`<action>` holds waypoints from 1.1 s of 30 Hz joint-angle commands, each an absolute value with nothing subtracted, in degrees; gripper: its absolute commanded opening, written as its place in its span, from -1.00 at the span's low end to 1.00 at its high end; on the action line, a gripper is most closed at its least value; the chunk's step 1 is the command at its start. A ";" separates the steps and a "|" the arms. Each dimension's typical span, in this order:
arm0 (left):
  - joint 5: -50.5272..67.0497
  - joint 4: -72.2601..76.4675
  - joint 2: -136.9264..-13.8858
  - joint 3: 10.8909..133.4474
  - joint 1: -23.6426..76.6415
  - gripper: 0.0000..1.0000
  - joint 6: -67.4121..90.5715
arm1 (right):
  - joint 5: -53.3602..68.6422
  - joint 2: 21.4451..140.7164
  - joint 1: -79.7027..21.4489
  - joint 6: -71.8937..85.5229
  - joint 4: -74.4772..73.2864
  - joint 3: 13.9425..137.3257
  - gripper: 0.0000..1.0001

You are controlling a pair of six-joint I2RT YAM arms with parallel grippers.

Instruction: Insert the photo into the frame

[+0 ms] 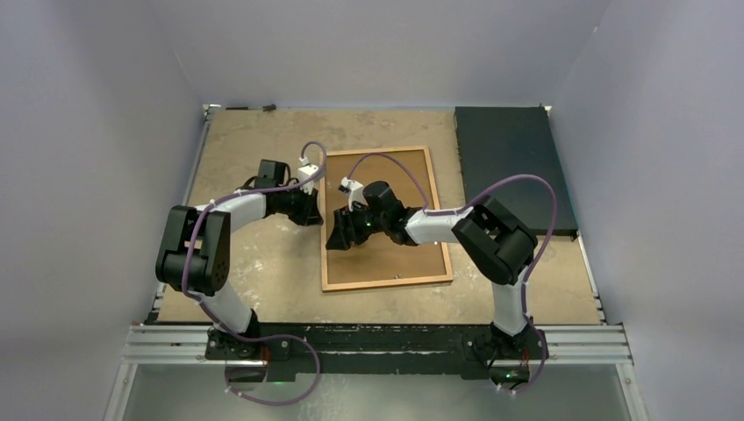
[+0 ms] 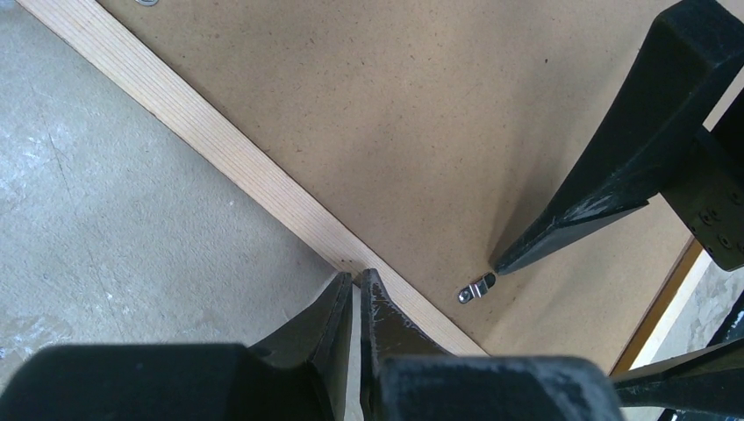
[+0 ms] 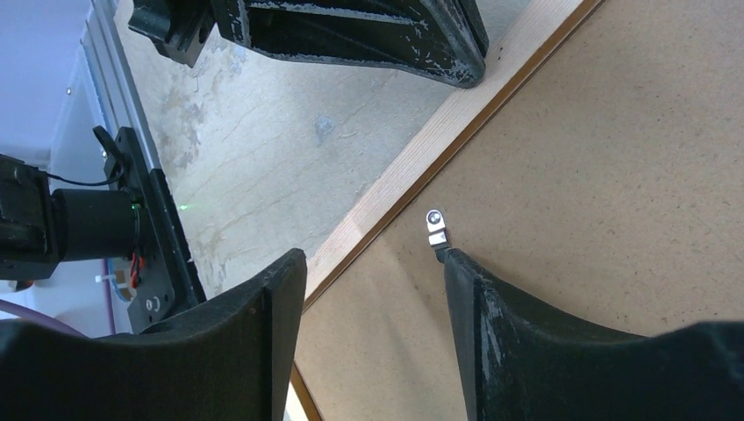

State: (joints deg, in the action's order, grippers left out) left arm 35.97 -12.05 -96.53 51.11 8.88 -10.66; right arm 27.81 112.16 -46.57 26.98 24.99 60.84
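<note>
The frame (image 1: pixel 386 282) lies face down mid-table, its plain brown board back (image 2: pixel 395 114) up inside the wooden edge (image 2: pixel 219 149). The photo is hidden. My left gripper (image 2: pixel 357 276) is shut, with nothing between its fingers, and its tips rest on the wooden edge (image 3: pixel 456 114) at the frame's left side (image 1: pixel 318 210). My right gripper (image 3: pixel 373 256) stands open over the board near that same edge (image 1: pixel 338 235). Its right fingertip touches a small metal clip (image 3: pixel 435 224) on the board. The left wrist view shows that clip (image 2: pixel 476 288) under the right gripper's fingertip.
A dark black slab (image 1: pixel 513 167) lies at the back right, close to the frame's right side. An aluminium rail (image 1: pixel 377 338) runs along the near edge by the arm bases. Pale walls close in the table on three sides.
</note>
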 commanded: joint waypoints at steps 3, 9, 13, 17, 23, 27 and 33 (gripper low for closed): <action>32.52 -11.34 -96.63 51.48 8.82 -0.92 -13.01 | 30.09 113.01 -47.32 27.39 27.67 62.30 0.18; 32.26 -11.29 -96.59 51.46 8.79 -0.93 -13.19 | 30.82 113.02 -47.80 27.79 27.68 62.28 0.13; 32.15 -11.26 -96.39 51.48 8.82 -0.94 -13.20 | 31.07 112.97 -47.95 28.17 27.56 62.21 0.11; 32.09 -11.14 -96.17 51.42 8.83 -0.94 -13.39 | 31.33 112.53 -48.08 27.86 26.70 62.71 0.10; 31.82 -11.25 -95.84 50.99 8.79 -0.95 -13.79 | 31.91 109.07 -47.98 26.38 22.78 64.94 0.13; 31.89 -11.16 -95.82 51.06 8.84 -0.95 -13.79 | 30.77 109.24 -47.38 25.62 21.61 65.65 0.18; 31.78 -11.32 -95.64 50.97 8.79 -0.96 -13.96 | 30.11 110.54 -46.61 25.48 22.28 64.90 0.21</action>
State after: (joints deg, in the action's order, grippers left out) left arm 35.57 -12.03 -96.29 51.11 8.91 -11.57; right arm 30.59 111.70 -47.20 26.79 22.44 64.16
